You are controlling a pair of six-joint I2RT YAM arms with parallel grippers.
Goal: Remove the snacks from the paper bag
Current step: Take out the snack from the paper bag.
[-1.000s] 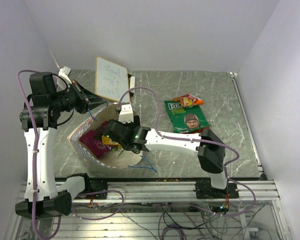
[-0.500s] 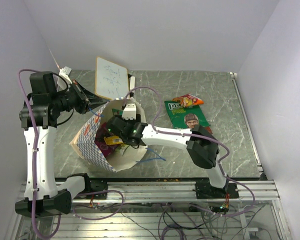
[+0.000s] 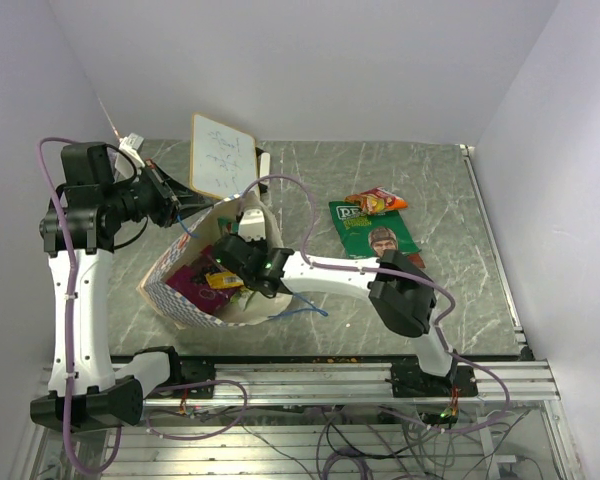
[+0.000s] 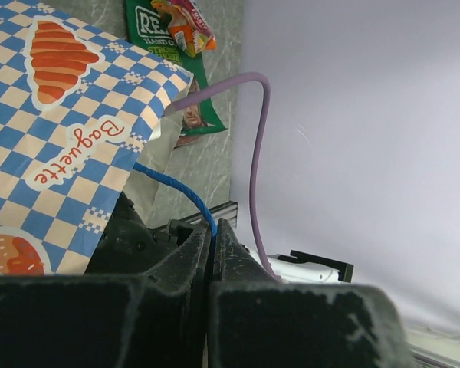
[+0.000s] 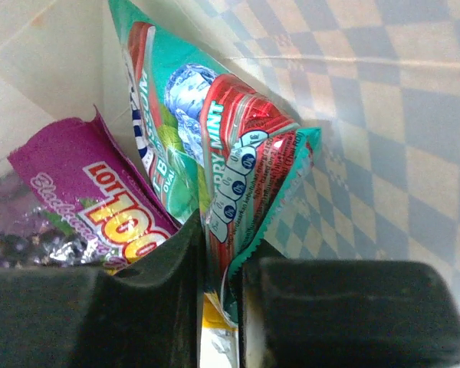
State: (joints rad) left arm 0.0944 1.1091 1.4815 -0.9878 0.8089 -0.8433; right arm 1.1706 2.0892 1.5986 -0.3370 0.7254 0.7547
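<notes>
**Right pincer gripping a teal packet inside the bag; the lift-out is coming next**

The grey marbled bench (image 3: pixel 450 300) is carrying the large cream paper bag with a blue-and-white checkered outside (image 3: pixel 168 285) at its near left, mouth gaping toward the right arm. Three snacks are already lying out on the far right of the bench: a flat green packet (image 3: pixel 372 232) and, touching its far edge, a smaller orange-red packet (image 3: pixel 377 200), plus a reddish-brown one sticking out from under the green one's near edge.

The left pincer (image 4: pixel 212 230) is sitting closed on the thin blue cord handle (image 4: pixel 176 192), holding the bag's far left rim up and the mouth open. The right pincer (image 5: pixel 215 268) is reaching inside the bag and clamping the lower edge of a glossy teal packet with red mint lettering (image 5: pixel 215 153). A magenta-purple packet (image 5: pixel 84 192) is lying just beside it on the left, touching it.

So the step in hand appears to be the extraction of the teal packet. The next move is calling for a straight pull back through the mouth, without dragging the magenta neighbour or snagging the paper wall, while the left side is holding the handle taut.
</notes>
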